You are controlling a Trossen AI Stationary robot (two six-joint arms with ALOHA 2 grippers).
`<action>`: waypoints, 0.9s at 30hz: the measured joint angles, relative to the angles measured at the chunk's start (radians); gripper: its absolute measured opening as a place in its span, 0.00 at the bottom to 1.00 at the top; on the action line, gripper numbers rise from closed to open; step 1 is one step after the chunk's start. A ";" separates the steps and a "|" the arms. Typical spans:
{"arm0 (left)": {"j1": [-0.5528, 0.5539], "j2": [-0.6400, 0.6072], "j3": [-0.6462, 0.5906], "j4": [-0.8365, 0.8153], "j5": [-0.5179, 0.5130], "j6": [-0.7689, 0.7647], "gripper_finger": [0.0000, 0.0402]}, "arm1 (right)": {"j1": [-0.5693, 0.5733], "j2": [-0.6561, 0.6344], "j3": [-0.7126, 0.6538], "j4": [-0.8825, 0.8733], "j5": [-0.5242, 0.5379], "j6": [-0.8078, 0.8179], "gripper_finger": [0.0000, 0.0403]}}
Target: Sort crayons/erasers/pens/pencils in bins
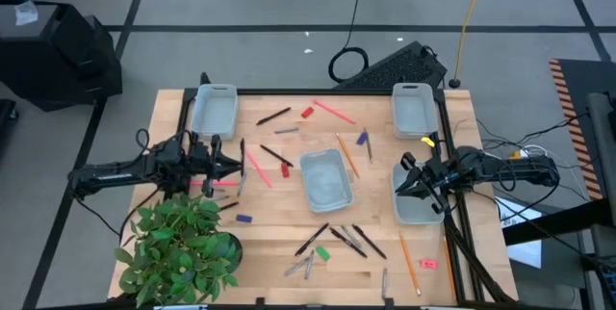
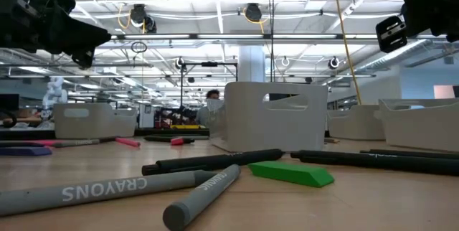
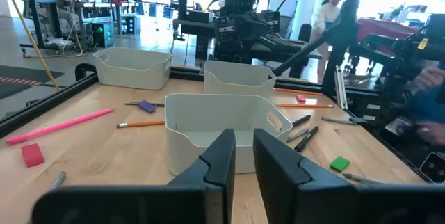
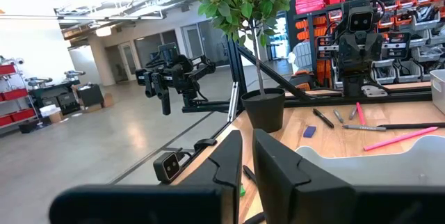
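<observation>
Wooden counter [image 1: 279,223] on a grey floor, lab room behind with shelves and a person in the left wrist view. Four bins: far left [image 1: 214,110], far right [image 1: 414,106], centre [image 1: 324,179], right edge [image 1: 416,199]. Pens [image 1: 358,241], grey crayons [image 1: 300,267], pencils [image 1: 346,154] and erasers [image 1: 322,252] lie scattered between the bins; potted plant [image 1: 178,243] crowds the near left corner. Open space remains mid-counter near the front. Left gripper [image 1: 231,164] hovers over the left side, level, jaws nearly closed, empty. Right gripper [image 1: 404,180] hangs above the right-edge bin, jaws nearly closed, empty.
</observation>
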 joint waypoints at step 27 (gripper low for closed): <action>0.000 0.000 0.000 0.001 0.000 0.000 0.14 | 0.102 0.198 0.054 0.090 0.298 -0.099 0.02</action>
